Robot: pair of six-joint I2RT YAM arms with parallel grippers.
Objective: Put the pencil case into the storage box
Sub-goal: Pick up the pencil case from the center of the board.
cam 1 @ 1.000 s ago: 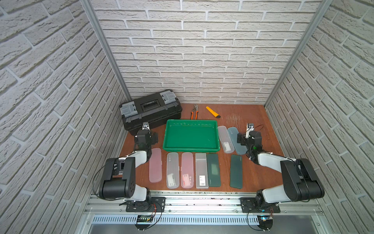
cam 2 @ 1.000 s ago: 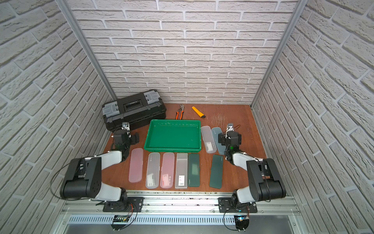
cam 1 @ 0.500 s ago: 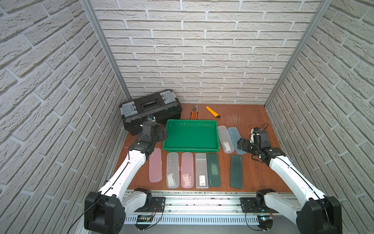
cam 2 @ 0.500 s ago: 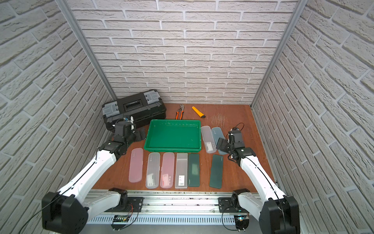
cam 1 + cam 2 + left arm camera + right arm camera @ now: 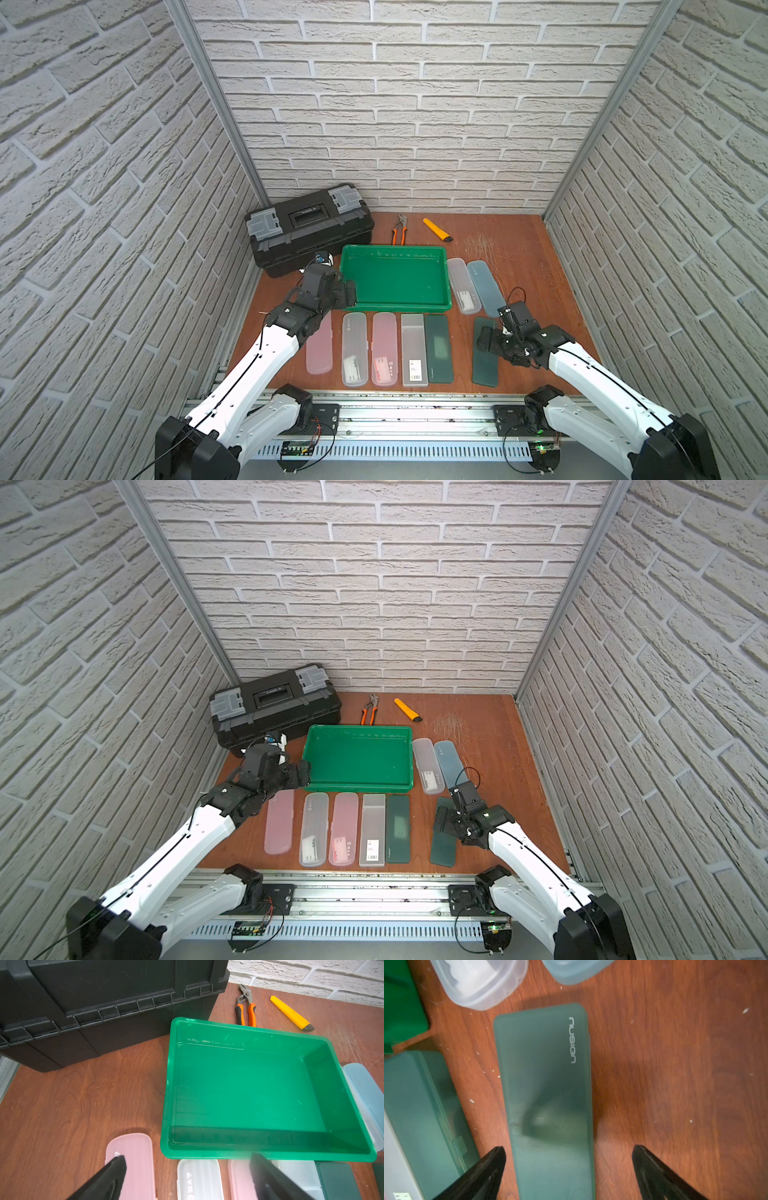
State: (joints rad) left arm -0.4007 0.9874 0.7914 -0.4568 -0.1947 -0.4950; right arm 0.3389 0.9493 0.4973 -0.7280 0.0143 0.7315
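Now both pairs of jaws stand wide and empty: right gripper (image 5: 569, 1150), swung out from its folded pose, hangs over the lone dark-green pencil case (image 5: 485, 370), lower right in a top view; left gripper (image 5: 188, 1158) nears the empty storage box (image 5: 399, 307); pickup pending.

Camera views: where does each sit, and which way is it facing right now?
Top views: high over the front rail, looking down toward the back wall; both arms, left hand and right hand show.
Left wrist: behind the left hand, facing the storage box and toolbox; left fingertips show.
Right wrist: over the dark green pencil case, looking down; right fingertips show.
Shared: both wrist views catch the storage box.
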